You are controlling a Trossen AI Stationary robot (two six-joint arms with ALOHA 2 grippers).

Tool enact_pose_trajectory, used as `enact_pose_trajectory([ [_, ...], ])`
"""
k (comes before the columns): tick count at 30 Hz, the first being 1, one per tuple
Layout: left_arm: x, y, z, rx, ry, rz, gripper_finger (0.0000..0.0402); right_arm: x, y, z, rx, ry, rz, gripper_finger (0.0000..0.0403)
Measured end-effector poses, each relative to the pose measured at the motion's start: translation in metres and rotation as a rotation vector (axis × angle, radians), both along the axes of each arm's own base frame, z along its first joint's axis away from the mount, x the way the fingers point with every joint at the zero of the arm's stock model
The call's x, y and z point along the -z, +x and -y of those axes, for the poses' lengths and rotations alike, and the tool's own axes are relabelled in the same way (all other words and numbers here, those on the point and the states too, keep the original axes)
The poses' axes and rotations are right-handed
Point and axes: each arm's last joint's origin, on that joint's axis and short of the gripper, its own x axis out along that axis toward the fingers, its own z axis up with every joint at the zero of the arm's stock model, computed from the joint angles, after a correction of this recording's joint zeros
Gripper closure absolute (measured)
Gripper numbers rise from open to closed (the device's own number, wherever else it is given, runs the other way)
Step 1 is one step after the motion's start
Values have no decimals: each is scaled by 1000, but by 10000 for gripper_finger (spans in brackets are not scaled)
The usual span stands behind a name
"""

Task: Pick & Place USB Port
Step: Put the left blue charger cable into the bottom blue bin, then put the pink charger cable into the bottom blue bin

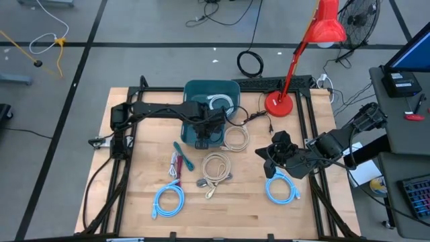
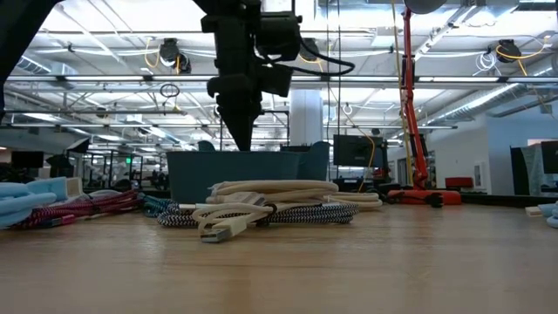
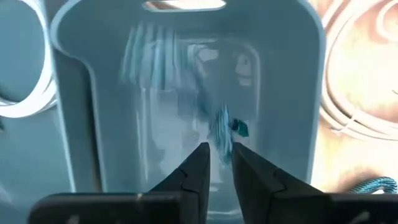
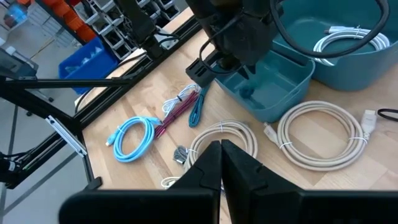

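My left gripper (image 3: 220,157) points down over a small teal bin (image 1: 200,134), just in front of a larger teal bin (image 1: 213,94) that holds a white cable (image 4: 348,34). Its fingers stand slightly apart. A small teal cable (image 3: 221,127) shows as a blur at their tips, above the bin's floor (image 3: 168,143). My right gripper (image 4: 221,148) is shut on nothing and hangs above the table near its right side, over a light blue cable coil (image 1: 279,188). My left gripper is over the teal cable, pointing down into the small bin. The blurred cable (image 3: 219,140) shows right at the gap between the fingertips. Whether the fingers touch it I cannot tell.
Loose cable coils lie on the wooden table: two beige ones (image 1: 216,168) (image 1: 235,138), two light blue ones (image 1: 168,200), a red and teal bundle (image 1: 178,161) and a black cable (image 1: 255,115). A red lamp (image 1: 279,102) stands at the far right.
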Motion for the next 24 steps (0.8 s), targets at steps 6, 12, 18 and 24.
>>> enact_pose_trajectory([
  [6,0,1,4,13,-1,1,345,0,0,0,-1,-2,-1,403],
  [12,-6,-3,3,-71,68,-18,361,0,0,0,-1,-3,-1,403],
  [18,-54,-6,-1,-214,90,56,347,0,0,0,-2,-6,-1,403],
  [24,-110,-19,16,-466,-141,220,339,0,0,0,-5,-13,-3,403],
])
